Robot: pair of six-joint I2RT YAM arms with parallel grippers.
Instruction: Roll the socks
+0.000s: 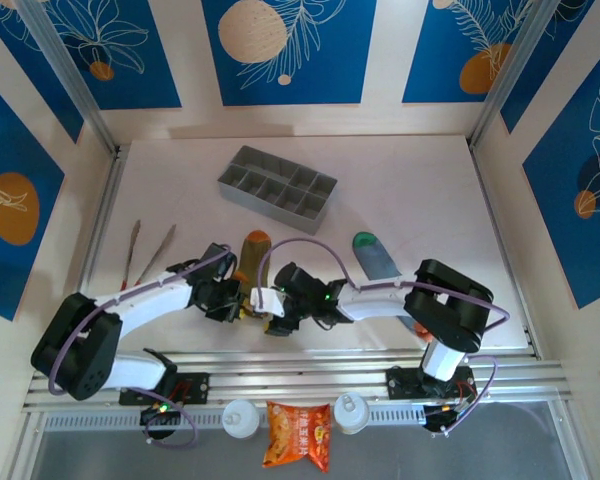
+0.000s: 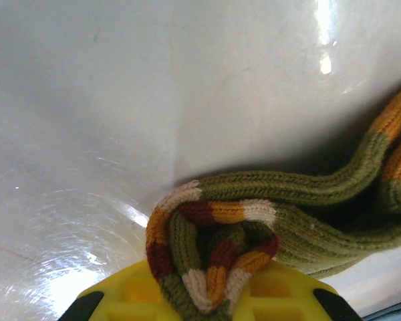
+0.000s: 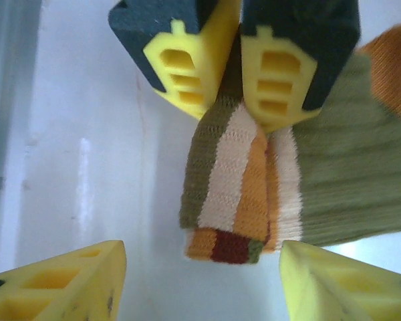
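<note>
The olive-brown sock (image 1: 252,252) lies mid-table, its orange toe pointing to the far side. My left gripper (image 1: 235,300) is shut on its striped cuff (image 2: 214,234), which bunches up between the yellow pads (image 2: 127,301). In the right wrist view the same left gripper (image 3: 239,100) pinches the folded cuff (image 3: 240,194) from above. My right gripper (image 3: 204,281) stands open just in front of that cuff, touching nothing; it sits beside the left one (image 1: 276,305). The grey-blue sock (image 1: 377,258) with a green toe lies flat to the right, partly under the right arm.
A grey divided tray (image 1: 278,186) stands at the back centre. Metal tongs (image 1: 145,250) lie at the left. An orange snack packet (image 1: 298,435) and two white round caps (image 1: 240,418) sit on the near rail between the arm bases.
</note>
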